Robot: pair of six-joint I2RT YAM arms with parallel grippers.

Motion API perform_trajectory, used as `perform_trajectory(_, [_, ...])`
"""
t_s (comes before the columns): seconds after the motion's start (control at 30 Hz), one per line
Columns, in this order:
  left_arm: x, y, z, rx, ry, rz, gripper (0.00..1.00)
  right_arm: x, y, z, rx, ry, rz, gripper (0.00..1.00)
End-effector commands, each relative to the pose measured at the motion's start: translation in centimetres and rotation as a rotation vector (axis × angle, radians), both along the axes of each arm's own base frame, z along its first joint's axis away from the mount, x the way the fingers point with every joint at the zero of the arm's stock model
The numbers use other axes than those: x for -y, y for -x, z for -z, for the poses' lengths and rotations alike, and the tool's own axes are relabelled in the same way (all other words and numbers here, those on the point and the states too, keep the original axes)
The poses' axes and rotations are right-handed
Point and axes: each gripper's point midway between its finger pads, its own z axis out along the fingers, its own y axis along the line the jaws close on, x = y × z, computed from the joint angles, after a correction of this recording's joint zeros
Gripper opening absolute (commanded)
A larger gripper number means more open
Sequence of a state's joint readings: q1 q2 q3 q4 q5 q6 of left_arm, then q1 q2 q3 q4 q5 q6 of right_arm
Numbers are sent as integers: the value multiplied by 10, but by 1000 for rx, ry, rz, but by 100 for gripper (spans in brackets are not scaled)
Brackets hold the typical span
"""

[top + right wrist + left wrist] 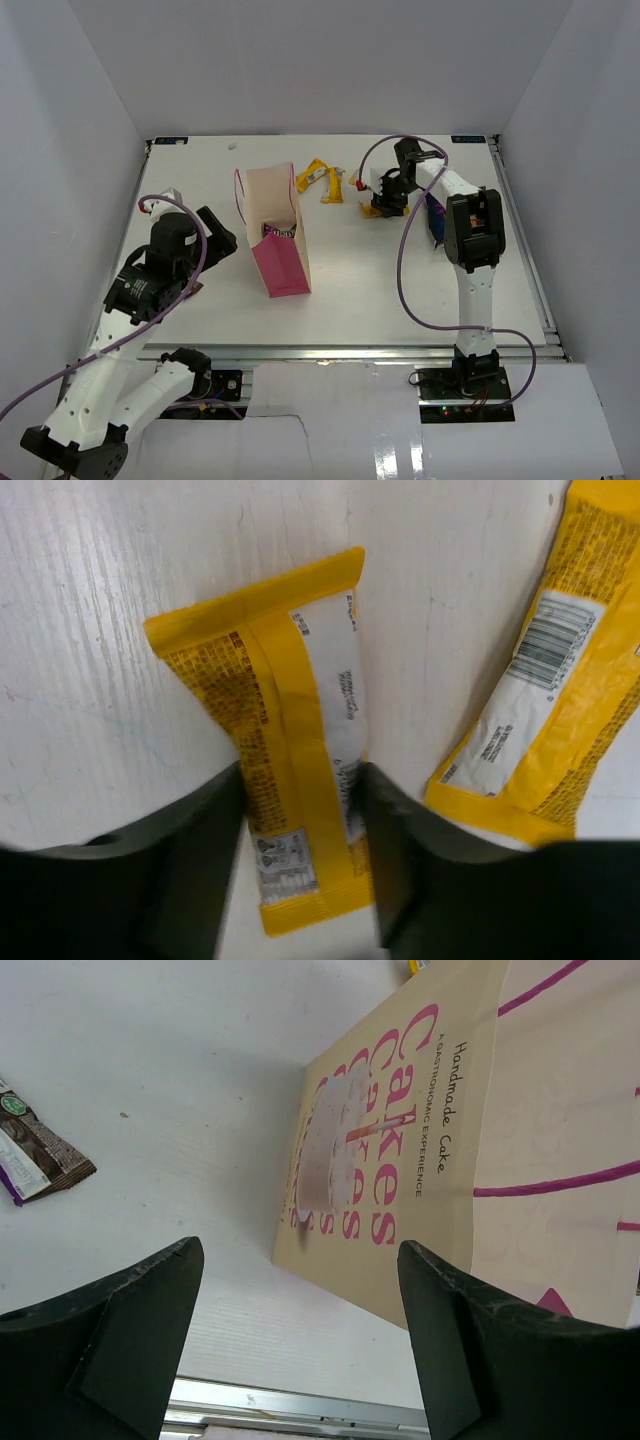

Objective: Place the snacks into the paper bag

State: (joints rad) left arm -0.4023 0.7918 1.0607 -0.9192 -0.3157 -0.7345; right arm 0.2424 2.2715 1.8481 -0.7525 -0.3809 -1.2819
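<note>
Well off to the right of the paper bag [285, 262], the right gripper [302, 780] was clamped on a yellow bar [290, 680], one finger pressed to each long side as it lay flat on the table [370, 285]. A second yellow bar [548, 695] lay just beside it, outside the grip. On the bag's left, the left gripper [298, 1250] stood spread wide on nothing, facing the bag's printed side, with the dark-brown bar [45, 1155] on the table nearby.

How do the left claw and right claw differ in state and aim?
The left claw is open and empty; the right claw pinches a yellow bar. The left claw points at the bag; the right claw points down at the table. Both are black.
</note>
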Motion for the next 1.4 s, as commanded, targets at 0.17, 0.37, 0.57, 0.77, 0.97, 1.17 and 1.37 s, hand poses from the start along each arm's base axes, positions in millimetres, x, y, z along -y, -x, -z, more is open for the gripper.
perform_trajectory(0.17, [0, -8, 10, -18, 36, -63, 89, -8, 30, -32, -121, -193, 101, 26])
perform_trajectory(0.37, [-8, -5, 31, -66, 22, -123, 89, -53, 77, -160, -267, -545, 158, 15])
perform_trajectory(0.57, [-11, -4, 41, -87, 3, -141, 89, -100, 124, -326, -244, -872, 52, 15])
perform_trajectory(0.77, [-13, 0, 47, -101, 7, -156, 89, -158, 163, -445, -116, -1086, -70, 11])
perform_trajectory(0.97, [-16, 9, 49, -114, 30, -179, 88, -228, 189, -475, -127, -1183, -71, 14])
perform_trajectory(1.17, [-21, 18, 46, -107, 44, -196, 88, -276, 183, -461, -117, -1219, 30, 21])
perform_trajectory(1.37, [-28, 26, 46, -105, 45, -225, 88, -283, 173, -422, -105, -1155, 117, 32])
